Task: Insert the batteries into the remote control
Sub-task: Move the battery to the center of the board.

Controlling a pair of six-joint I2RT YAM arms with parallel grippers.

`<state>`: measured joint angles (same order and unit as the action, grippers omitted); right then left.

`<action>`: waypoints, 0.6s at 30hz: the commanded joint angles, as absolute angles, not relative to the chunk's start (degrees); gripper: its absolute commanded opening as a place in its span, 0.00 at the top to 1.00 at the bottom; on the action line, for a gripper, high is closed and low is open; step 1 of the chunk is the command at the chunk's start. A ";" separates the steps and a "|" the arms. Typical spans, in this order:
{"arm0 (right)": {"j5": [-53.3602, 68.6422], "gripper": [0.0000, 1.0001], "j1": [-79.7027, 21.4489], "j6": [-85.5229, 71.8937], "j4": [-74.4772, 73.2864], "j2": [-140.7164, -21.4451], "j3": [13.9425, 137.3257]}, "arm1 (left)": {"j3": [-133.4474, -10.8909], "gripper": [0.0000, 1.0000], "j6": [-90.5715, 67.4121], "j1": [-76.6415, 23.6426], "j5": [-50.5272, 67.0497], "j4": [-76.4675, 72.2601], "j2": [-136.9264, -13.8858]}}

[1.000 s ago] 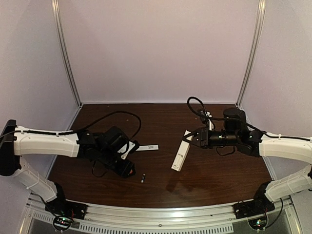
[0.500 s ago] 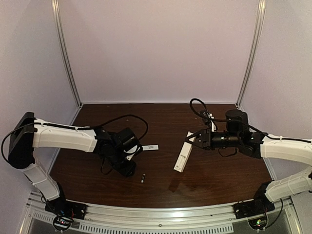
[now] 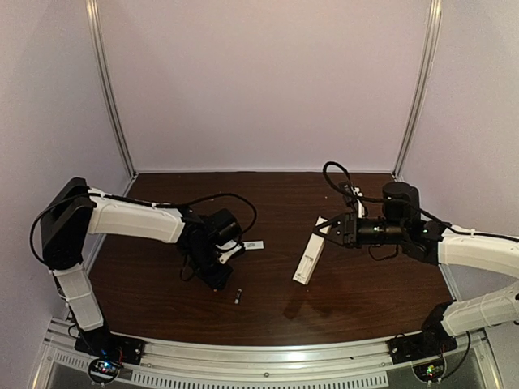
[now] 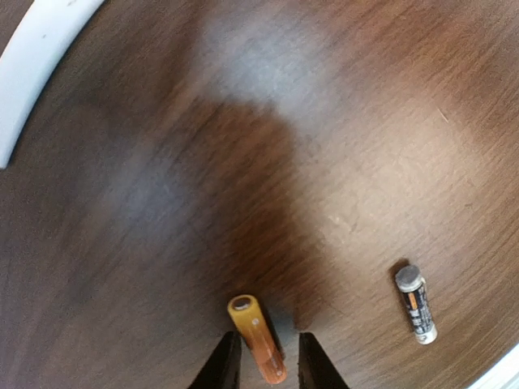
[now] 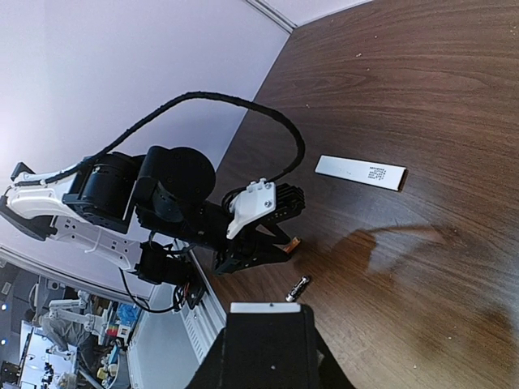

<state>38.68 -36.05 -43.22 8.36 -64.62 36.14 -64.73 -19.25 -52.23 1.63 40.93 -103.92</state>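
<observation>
The orange battery (image 4: 256, 338) sits between my left gripper's (image 4: 266, 366) two fingertips, leaning on the left one, with a gap to the right one. The jaws stand narrowly open around it. In the top view this gripper (image 3: 219, 273) is low over the table left of centre. The black battery (image 4: 416, 302) with a pale tip lies loose to its right (image 3: 238, 297). My right gripper (image 3: 328, 231) is shut on the far end of the white remote control (image 3: 308, 257), which slants above the table right of centre. The right wrist view shows the remote's end (image 5: 263, 308), the black battery (image 5: 298, 288) and the orange battery (image 5: 292, 243).
A thin white strip with small print (image 3: 251, 245) lies flat on the table beyond the left gripper, and shows again in the wrist views (image 5: 361, 173) (image 4: 32, 65). Black cables loop off both wrists. Pale walls and metal posts enclose the dark wooden table (image 3: 268, 203).
The left arm has reached out to the right, toward the table's middle, and its jaws have narrowed. The right gripper has shifted the remote slightly right.
</observation>
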 commanded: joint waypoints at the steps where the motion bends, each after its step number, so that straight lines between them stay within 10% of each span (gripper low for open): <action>1: 40.22 0.91 -34.80 -42.46 9.84 -63.18 35.44 | -67.26 0.76 -14.49 -51.65 4.24 42.77 -106.96; 8: 41.56 0.91 -33.37 -42.63 10.84 -62.74 34.74 | -71.46 0.96 -4.89 -51.67 1.66 45.07 -110.54; 18: 43.04 0.92 -32.13 -42.97 11.69 -62.90 34.72 | -78.64 0.93 11.44 -51.67 -4.01 46.55 -117.32</action>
<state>41.69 -32.86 -43.24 9.56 -63.66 35.18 -77.41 3.20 -51.86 0.10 45.30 -113.99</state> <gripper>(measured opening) 0.245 0.095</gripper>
